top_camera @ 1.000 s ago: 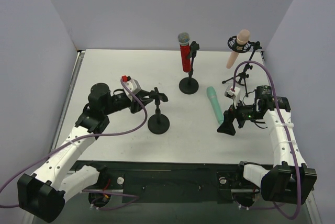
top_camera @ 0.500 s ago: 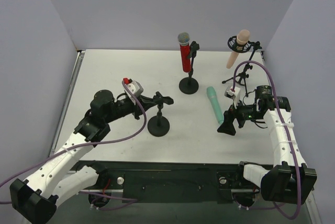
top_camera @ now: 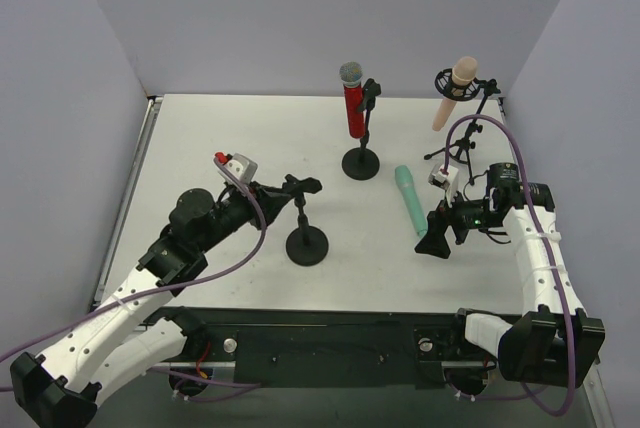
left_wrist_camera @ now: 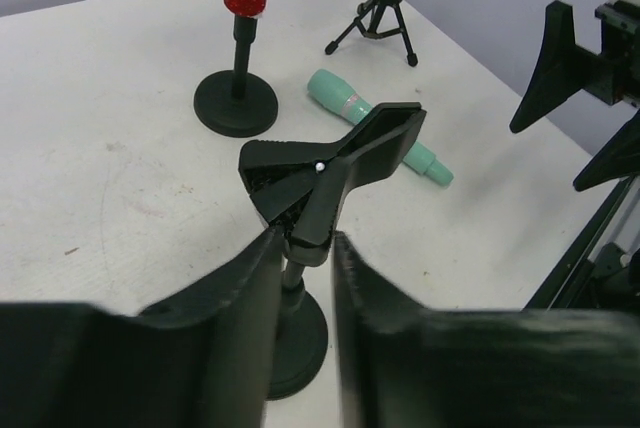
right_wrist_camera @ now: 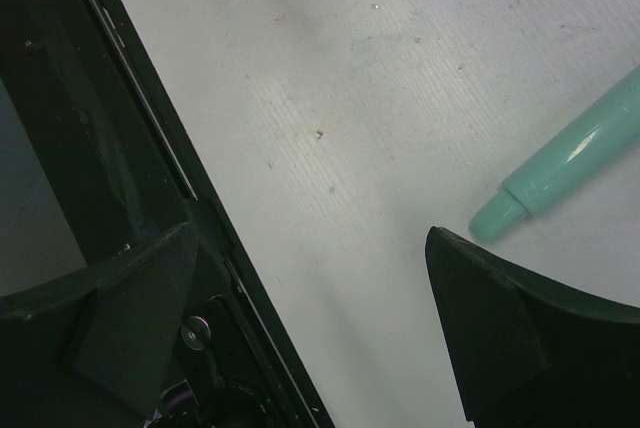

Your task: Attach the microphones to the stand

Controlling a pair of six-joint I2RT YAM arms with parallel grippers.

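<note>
Mint green microphone looks light, stiff, slick (may roll); take it mid-barrel. Right gripper gapes; left gripper clamps the clip stand.

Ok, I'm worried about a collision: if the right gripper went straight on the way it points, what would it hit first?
Probably bare table, not the mint green microphone, whose end lies just beside one finger of the open right gripper. Depth is unclear.
</note>
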